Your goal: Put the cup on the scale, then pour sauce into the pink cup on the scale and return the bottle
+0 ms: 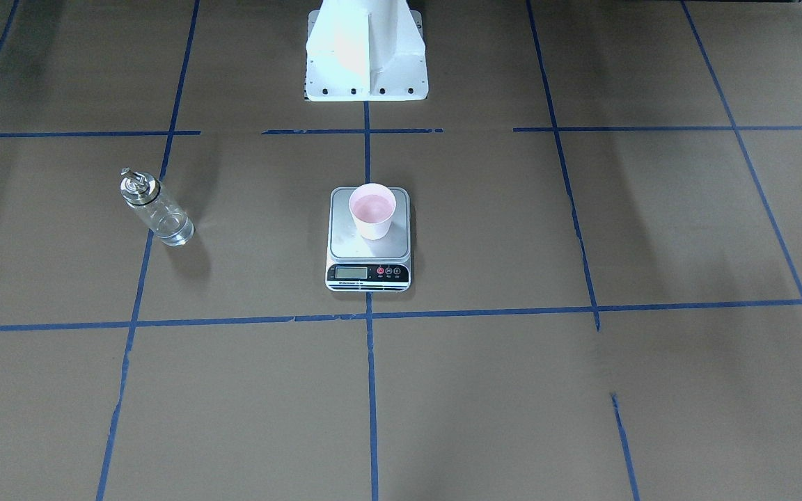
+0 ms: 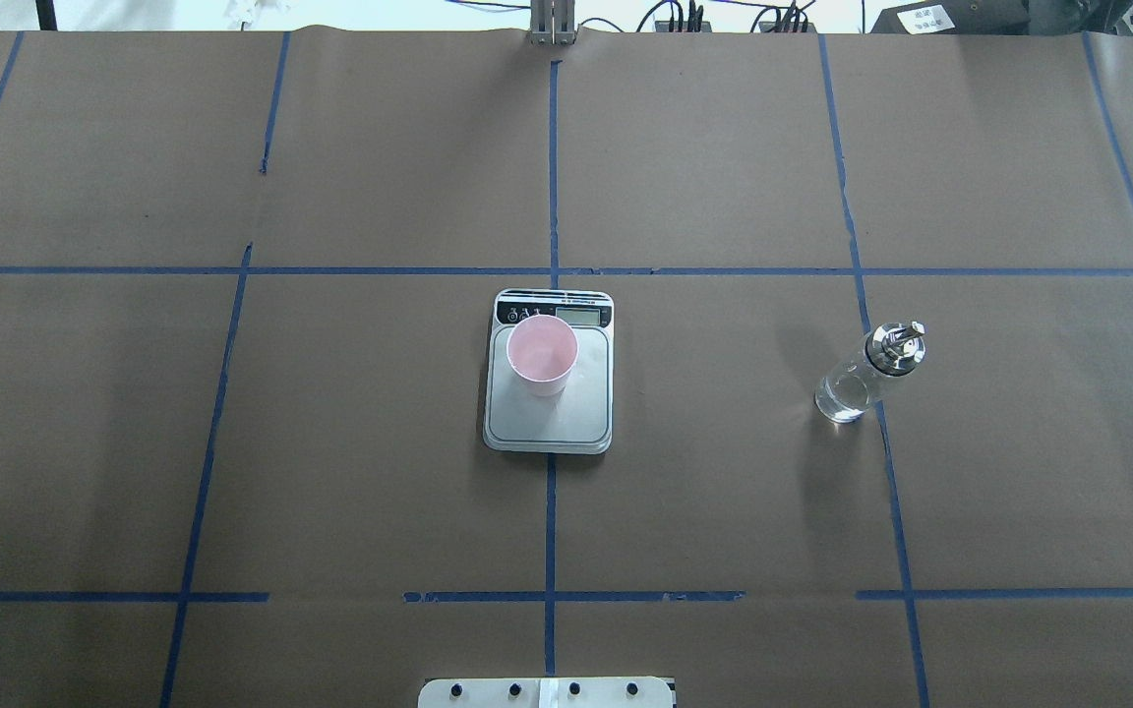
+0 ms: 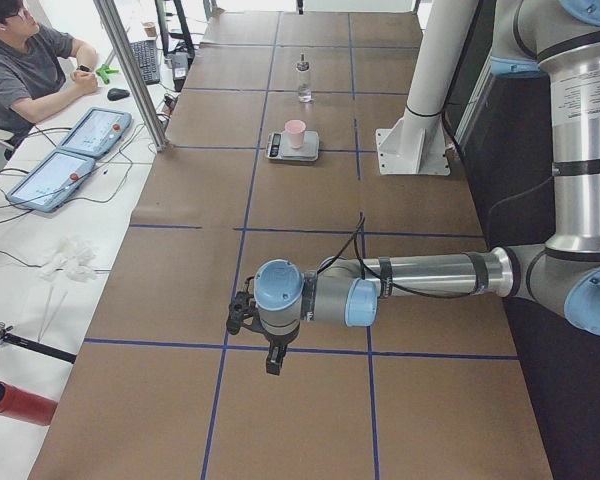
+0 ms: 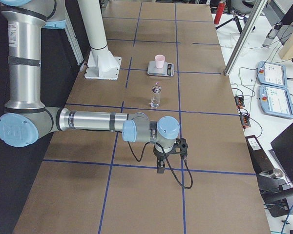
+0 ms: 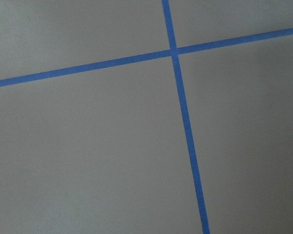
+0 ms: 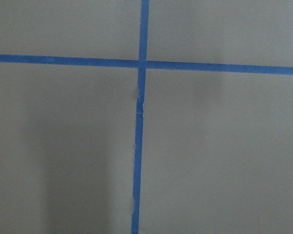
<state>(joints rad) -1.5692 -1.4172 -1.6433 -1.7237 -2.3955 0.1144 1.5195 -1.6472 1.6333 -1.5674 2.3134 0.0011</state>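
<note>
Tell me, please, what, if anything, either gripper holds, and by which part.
Nothing is held: the cup stands on the scale, the bottle apart, the left gripper and right gripper far from both.

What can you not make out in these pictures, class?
- Reading on the scale: digits too small in the front-facing and overhead views.
- Whether the left end effector and right end effector are open: distant side views only.
- Liquid in the cup: indistinct against the pink inside.

1 cup (image 1: pixel 372 211), 1 scale (image 1: pixel 345 245), 1 bottle (image 1: pixel 158 209)
</note>
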